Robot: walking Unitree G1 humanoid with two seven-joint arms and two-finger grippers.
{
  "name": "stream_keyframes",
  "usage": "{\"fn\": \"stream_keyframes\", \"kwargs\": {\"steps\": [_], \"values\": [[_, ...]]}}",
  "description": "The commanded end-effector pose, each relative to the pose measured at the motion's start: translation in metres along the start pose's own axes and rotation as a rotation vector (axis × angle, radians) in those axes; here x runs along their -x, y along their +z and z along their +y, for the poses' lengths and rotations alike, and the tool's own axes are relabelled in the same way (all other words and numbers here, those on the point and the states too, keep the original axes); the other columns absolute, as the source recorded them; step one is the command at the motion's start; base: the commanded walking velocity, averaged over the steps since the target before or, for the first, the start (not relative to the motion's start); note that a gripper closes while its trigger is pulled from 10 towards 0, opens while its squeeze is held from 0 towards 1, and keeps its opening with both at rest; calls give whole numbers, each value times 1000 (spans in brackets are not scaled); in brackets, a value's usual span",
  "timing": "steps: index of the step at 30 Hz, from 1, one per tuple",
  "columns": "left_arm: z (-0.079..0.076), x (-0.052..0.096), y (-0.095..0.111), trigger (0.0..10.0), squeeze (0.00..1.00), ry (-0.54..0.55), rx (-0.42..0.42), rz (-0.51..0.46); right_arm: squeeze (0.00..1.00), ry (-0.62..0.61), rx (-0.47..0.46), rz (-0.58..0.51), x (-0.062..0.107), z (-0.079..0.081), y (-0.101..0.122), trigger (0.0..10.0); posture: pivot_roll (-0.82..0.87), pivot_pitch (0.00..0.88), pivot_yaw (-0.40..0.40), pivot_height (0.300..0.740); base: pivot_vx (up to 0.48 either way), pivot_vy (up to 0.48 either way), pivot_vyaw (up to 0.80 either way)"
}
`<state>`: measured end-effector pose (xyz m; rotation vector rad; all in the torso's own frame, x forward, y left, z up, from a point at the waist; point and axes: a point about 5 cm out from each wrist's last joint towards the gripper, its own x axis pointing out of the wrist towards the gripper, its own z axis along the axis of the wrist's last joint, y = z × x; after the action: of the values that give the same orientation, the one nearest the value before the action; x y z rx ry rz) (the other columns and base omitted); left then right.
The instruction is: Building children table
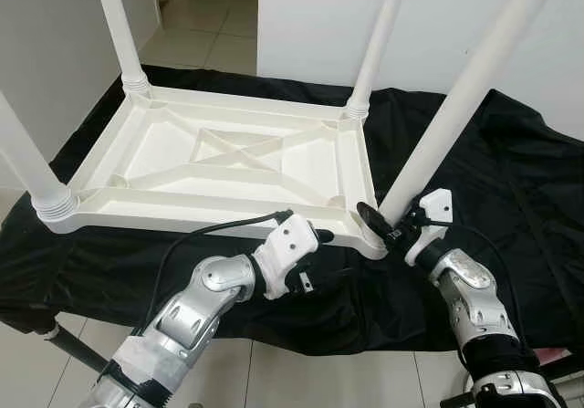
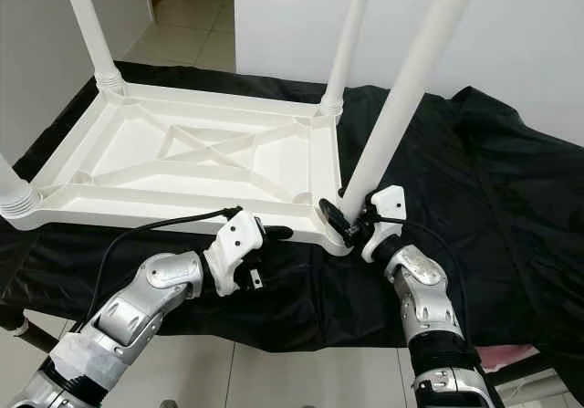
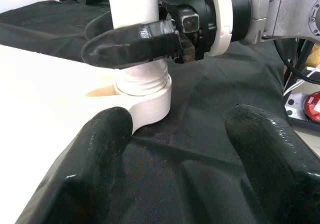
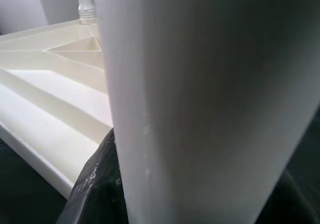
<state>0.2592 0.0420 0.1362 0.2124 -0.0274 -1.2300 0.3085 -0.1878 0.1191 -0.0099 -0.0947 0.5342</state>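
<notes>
A white plastic children's table (image 1: 182, 221) lies upside down on a black cloth. Three white legs stand in its corners: far left (image 1: 119, 25), far right (image 1: 379, 34) and near left (image 1: 27, 166). The fourth leg (image 1: 465, 98) leans to the right over the near right corner socket (image 3: 147, 98), its threaded end resting in it. My right gripper (image 1: 381, 221) is shut on this leg just above the socket, one black finger (image 3: 130, 43) pressed against it. My left gripper (image 1: 321, 236) is open beside the table's front rim, left of that corner, with only cloth between its fingers (image 3: 100, 159).
The black cloth (image 1: 511, 171) covers a low platform and hangs over its front edge. Tiled floor (image 1: 301, 376) lies below me. A white wall (image 1: 310, 15) stands behind, with a doorway (image 1: 205, 15) at the back left. Cables and a red object (image 3: 311, 103) lie at the right.
</notes>
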Motion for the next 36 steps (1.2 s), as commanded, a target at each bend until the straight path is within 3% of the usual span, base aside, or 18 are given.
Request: {"fn": "stream_keyframes", "kwargs": {"steps": [1,2,3,5,7,10,13,18,19,20,22,33,34,36], "values": [[-2,-1,3,10000,0,-55,-7,-4,0,-65,-21,39,2,1,-6,10000,8,0,-59,740,0,0,0],[-2,-1,3,10000,0,-55,-7,-4,0,-65,-21,39,2,1,-6,10000,8,0,-59,740,0,0,0],[-2,-2,3,10000,0,-58,-5,-6,0,-191,-21,40,-1,1,-3,10000,5,0,-59,740,0,0,0],[-2,-2,3,10000,0,-58,-5,-6,0,-191,-21,40,-1,1,-3,10000,5,0,-59,740,0,0,0],[-2,-3,3,10000,0,-60,-5,-6,0,-318,-37,42,-1,2,-2,10000,2,0,-60,740,0,0,0],[-2,-3,3,10000,0,-60,-4,-6,0,-369,-49,44,0,3,-2,10000,2,0,-60,740,0,0,0],[-3,-4,3,10000,0,-63,-3,-10,0,-524,-64,33,0,15,-2,10000,-1,0,-61,740,0,0,0],[-4,-4,3,10000,0,-64,-2,-10,0,-601,-63,45,2,20,-3,10000,-1,0,-61,740,0,0,0],[-4,-4,3,10000,0,-64,-2,-11,0,-723,-69,54,5,23,-6,10000,-1,0,-64,740,0,0,0],[-4,-4,3,10000,0,-64,-2,-11,0,-723,-69,54,5,23,-6,10000,-1,0,-64,740,0,0,0],[-4,-5,3,10000,0,-65,0,-12,0,-848,-96,62,5,36,-8,10000,5,0,-65,740,0,0,0],[-5,-4,3,10000,0,-68,3,-11,0,-830,-113,42,2,44,0,10000,4,0,-67,740,0,0,0],[-4,-4,3,10000,0,-68,3,-11,118,-829,-117,41,2,45,0,10000,4,0,-67,740,0,0,0],[-5,-4,3,10000,0,-68,3,-11,118,-822,-117,26,1,46,2,10000,4,0,-69,740,0,0,0]]}}
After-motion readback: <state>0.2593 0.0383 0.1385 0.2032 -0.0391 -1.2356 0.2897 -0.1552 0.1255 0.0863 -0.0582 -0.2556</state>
